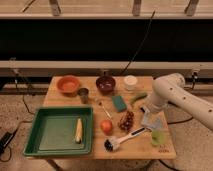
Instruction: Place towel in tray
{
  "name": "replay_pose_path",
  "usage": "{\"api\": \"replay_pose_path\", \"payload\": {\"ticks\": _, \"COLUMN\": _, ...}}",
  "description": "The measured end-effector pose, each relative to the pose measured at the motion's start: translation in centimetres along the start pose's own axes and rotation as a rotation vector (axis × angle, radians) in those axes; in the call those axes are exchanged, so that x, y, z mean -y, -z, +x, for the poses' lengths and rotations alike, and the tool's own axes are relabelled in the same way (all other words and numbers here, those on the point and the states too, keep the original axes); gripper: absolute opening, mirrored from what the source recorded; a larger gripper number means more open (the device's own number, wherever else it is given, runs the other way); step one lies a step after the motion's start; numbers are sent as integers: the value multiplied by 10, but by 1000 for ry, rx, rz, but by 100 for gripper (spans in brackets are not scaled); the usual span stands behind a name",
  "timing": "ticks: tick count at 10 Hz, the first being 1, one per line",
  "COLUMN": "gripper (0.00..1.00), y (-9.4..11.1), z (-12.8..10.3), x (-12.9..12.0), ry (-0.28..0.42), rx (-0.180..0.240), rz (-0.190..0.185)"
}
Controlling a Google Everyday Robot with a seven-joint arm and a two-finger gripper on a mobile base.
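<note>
- My gripper sits at the end of the white arm, low over the right part of the wooden table.
- I cannot tell from this view whether the gripper is apart, together, or clamped on anything.
- The towel, a pale grey crumpled cloth, lies on the table directly beneath the gripper and just nearer the camera. Whether they touch I cannot make out.
- The green tray is well apart from the gripper, across the table on the left of my view. Only a corn cob lies in it.
- Just past the towel, toward the table's front edge, stands a light green cup.
- On the gripper's tray side are a bunch of dark grapes, a dish brush and an orange.
- Behind the gripper, toward the back, lie a green vegetable, a green sponge and a white cup.
- Further off at the back are a dark bowl, a metal cup and an orange bowl.
</note>
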Motion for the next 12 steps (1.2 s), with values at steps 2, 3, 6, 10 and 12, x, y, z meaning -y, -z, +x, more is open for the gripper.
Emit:
{"api": "replay_pose_path", "payload": {"ticks": 2, "gripper": 65, "y": -15, "z": -4, "x": -8, "ry": 81, "rx": 22, "rz": -52}}
{"api": "replay_pose_path", "payload": {"ticks": 3, "gripper": 65, "y": -20, "z": -4, "x": -11, "ry": 107, "rx": 28, "rz": -70}}
{"api": "replay_pose_path", "payload": {"ticks": 6, "gripper": 65, "y": -35, "z": 4, "x": -17, "ry": 145, "rx": 32, "rz": -103}}
{"api": "replay_pose_path", "payload": {"ticks": 10, "gripper": 65, "y": -50, "z": 20, "x": -19, "ry": 188, "rx": 33, "rz": -120}}
{"api": "replay_pose_path", "payload": {"ticks": 12, "gripper": 65, "y": -56, "z": 27, "x": -20, "ry": 220, "rx": 46, "rz": -120}}
